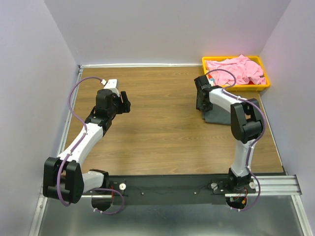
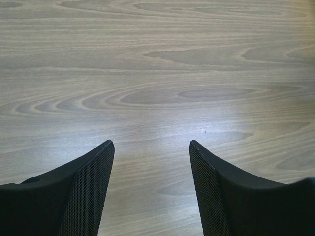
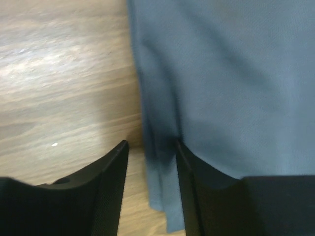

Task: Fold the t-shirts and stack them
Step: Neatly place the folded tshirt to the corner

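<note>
The dark grey t-shirt (image 1: 217, 117) lies on the wooden table (image 1: 157, 132) at the right side, just near of the yellow tray (image 1: 264, 74). From above, the right arm (image 1: 244, 123) covers most of it. Only a strip of its left and near edge shows, so its shape and how far it is folded cannot be made out.

The right gripper (image 1: 201, 101) hangs low over the shirt's left edge. In the blurred wrist view the right gripper (image 3: 151, 143) has its jaws apart. The layered edge of the dark grey t-shirt (image 3: 221, 73) runs down through the gap, and bare table (image 3: 64, 73) shows between the cloth and the left-hand finger, so it clamps nothing. The shirt's far and right parts are cut off by the frame.

The pink t-shirt (image 1: 236, 69) sits crumpled in the yellow tray at the far right corner.

The left gripper (image 1: 125, 102) is well apart from both shirts, over the left half of the table. In its wrist view the left gripper (image 2: 151, 143) stands wide and empty above bare table (image 2: 157, 73).
</note>
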Controlling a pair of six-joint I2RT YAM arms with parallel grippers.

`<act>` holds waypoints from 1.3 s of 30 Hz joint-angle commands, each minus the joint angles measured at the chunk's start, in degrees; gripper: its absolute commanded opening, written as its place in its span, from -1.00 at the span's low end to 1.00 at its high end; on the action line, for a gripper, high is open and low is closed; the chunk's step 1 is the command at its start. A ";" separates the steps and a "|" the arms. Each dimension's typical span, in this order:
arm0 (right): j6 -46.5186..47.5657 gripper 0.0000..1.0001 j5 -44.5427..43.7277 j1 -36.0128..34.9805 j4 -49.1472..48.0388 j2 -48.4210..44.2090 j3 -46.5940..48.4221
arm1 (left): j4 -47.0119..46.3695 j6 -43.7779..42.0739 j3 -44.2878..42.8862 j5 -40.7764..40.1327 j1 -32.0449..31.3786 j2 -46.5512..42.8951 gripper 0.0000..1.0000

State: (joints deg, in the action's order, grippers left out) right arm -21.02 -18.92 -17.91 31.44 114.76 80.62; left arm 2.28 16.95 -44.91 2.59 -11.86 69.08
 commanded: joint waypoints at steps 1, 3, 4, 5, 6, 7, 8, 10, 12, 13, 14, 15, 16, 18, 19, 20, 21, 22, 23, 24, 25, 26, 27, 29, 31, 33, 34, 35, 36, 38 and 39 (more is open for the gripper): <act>-0.43 -0.04 -6.56 0.16 1.52 2.39 -1.86 | -1.23 -0.16 -0.62 0.93 0.08 -0.09 0.40; 0.18 -0.19 -9.36 0.24 1.52 2.92 -2.83 | -1.14 -0.25 -0.71 1.10 0.08 0.18 0.40; 0.79 -0.26 -10.43 0.16 1.52 3.01 -4.14 | -1.05 -0.25 -0.62 1.28 0.08 0.18 0.40; 1.06 -0.36 -11.48 0.24 1.52 2.93 -4.85 | -1.05 -0.25 -0.62 1.36 0.08 0.44 0.40; 1.24 -0.55 -13.32 0.25 1.43 2.93 -6.25 | -0.97 -0.25 -0.71 1.54 0.08 0.62 0.40; 1.68 -0.66 -14.03 0.33 1.43 2.84 -6.96 | -1.05 -0.34 -0.80 1.45 0.08 0.71 0.40; 2.03 -0.74 -14.74 0.42 1.17 2.66 -7.75 | -0.88 -0.25 -0.80 1.45 0.08 0.79 0.40; 3.34 -0.94 -16.58 0.95 0.29 2.05 -9.07 | -0.88 -0.25 -0.97 1.54 0.08 1.06 0.40; 6.15 -0.99 -17.73 1.91 -0.67 1.70 -11.00 | -0.70 -0.34 -0.97 1.63 0.08 1.15 0.40; 7.82 -0.99 -18.60 2.26 -2.25 1.17 -11.71 | -0.70 -0.25 -0.97 1.72 0.08 1.15 0.40; 9.05 -0.99 -19.57 3.05 -2.70 1.08 -12.24 | -0.70 -0.25 -0.97 1.80 0.08 1.15 0.40; 10.89 -0.99 -20.54 4.36 -3.40 0.91 -12.76 | -0.70 -0.25 -0.97 1.80 0.08 1.06 0.40; 12.82 -0.99 -20.63 4.99 -3.84 0.73 -12.94 | -0.70 -0.34 -0.89 1.80 0.08 1.06 0.40; 15.64 -0.99 -20.46 6.30 -6.37 0.12 -14.08 | -0.70 -0.34 -0.97 1.72 0.08 0.97 0.40; 17.22 -0.99 -20.81 6.92 -7.09 -0.06 -14.43 | -0.70 -0.34 -0.89 1.72 0.08 0.97 0.40; 18.89 -0.99 -21.42 6.93 -7.79 -0.24 -14.87 | -0.62 -0.34 -0.89 1.63 0.08 0.88 0.40; 21.86 -0.99 -22.21 7.10 -8.32 -0.06 -15.23 | -0.61 -0.34 -0.89 1.63 0.08 0.88 0.40; 22.94 -0.99 -23.17 7.45 -9.11 0.11 -15.84 | -0.61 -0.34 -0.97 1.63 0.08 0.88 0.40; 24.08 -0.99 -22.92 7.63 -9.46 0.03 -16.10 | -0.61 -0.34 -0.97 1.63 0.08 0.88 0.40; 24.44 -0.99 -22.57 7.80 -9.90 -0.06 -16.46 | -0.70 -0.34 -0.97 1.63 0.08 0.88 0.40; 24.62 -0.99 -22.13 7.98 -10.60 -0.15 -16.89 | -0.61 -0.34 -0.97 1.45 0.08 0.88 0.39; 24.88 -0.99 -21.95 7.89 -10.70 -0.06 -16.99 | -0.61 -0.43 -0.97 1.54 0.08 0.80 0.40; 25.14 -0.99 -21.69 7.89 -10.79 0.02 -17.16 | -0.70 -0.43 -0.97 1.54 0.08 0.79 0.40; 25.06 -0.92 -21.86 7.98 -10.87 0.11 -17.34 | -0.70 -0.43 -0.89 1.45 0.08 0.79 0.39; 24.80 -0.79 -21.78 7.98 -10.79 -0.32 -17.69 | -0.62 -0.43 -0.89 1.54 0.08 0.79 0.39; 23.22 -0.46 -20.55 7.89 -10.53 -1.55 -17.78 | -0.61 -0.43 -0.97 1.54 0.08 0.71 0.39; 22.17 -0.13 -18.98 7.89 -9.57 -3.82 -17.60 | -0.61 -0.34 -0.97 1.71 0.08 0.71 0.40; 21.29 -0.04 -18.01 7.81 -8.77 -5.06 -17.34 | -0.70 -0.25 -0.97 1.89 0.08 0.53 0.40; 18.15 0.03 -17.39 7.89 -7.98 -6.55 -16.29 | -0.61 -0.16 -0.97 2.15 0.08 0.62 0.40; 15.49 0.15 -15.28 7.89 -4.30 -11.29 -14.53 | -0.61 0.10 -0.97 2.86 0.08 0.27 0.40; 13.48 0.17 -14.66 7.81 -3.24 -13.14 -13.57 | -0.61 0.36 -0.97 3.38 0.08 0.18 0.40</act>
State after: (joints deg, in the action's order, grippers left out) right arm 0.56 -40.36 -9.89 22.20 107.94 65.06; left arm 2.28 16.95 -44.91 3.79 -11.86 69.91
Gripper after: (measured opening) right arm 0.568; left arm 0.698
